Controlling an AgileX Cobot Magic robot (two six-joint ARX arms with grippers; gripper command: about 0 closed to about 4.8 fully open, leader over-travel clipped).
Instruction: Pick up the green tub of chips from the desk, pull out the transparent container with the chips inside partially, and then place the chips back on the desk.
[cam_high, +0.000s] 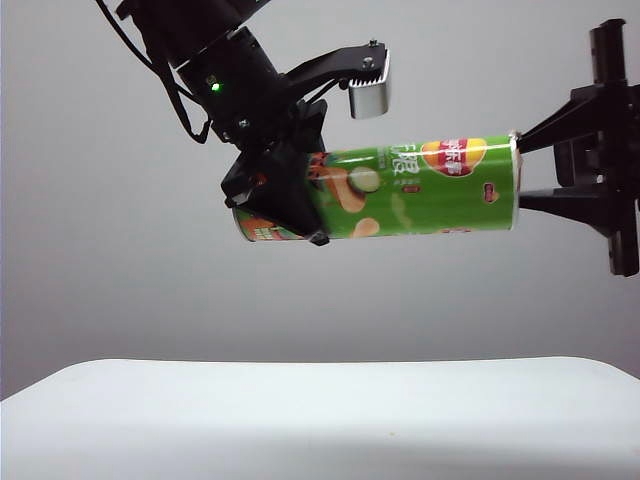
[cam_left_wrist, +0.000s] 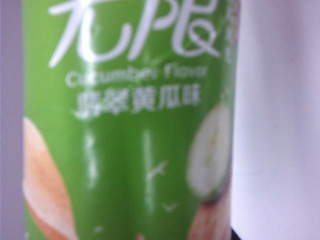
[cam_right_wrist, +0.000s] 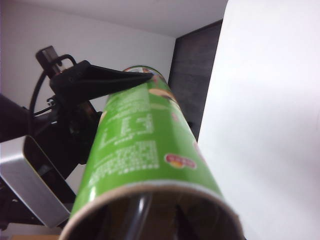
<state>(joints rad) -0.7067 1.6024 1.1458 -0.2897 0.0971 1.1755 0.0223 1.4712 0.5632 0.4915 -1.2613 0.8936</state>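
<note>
exterior view: green tub of chips (cam_high: 420, 190) level, high above desk (cam_high: 320, 410). left gripper (cam_high: 285, 195) clamped around tub's left end. right gripper (cam_high: 530, 165) at tub's open right end; grip cannot tell.

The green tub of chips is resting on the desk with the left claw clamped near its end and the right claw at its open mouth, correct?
Not quite. The green tub of chips is not on the desk; the exterior view shows it held well above it. The rest holds: the left claw clamps it near one end, and the right claw is at its open mouth.
</note>
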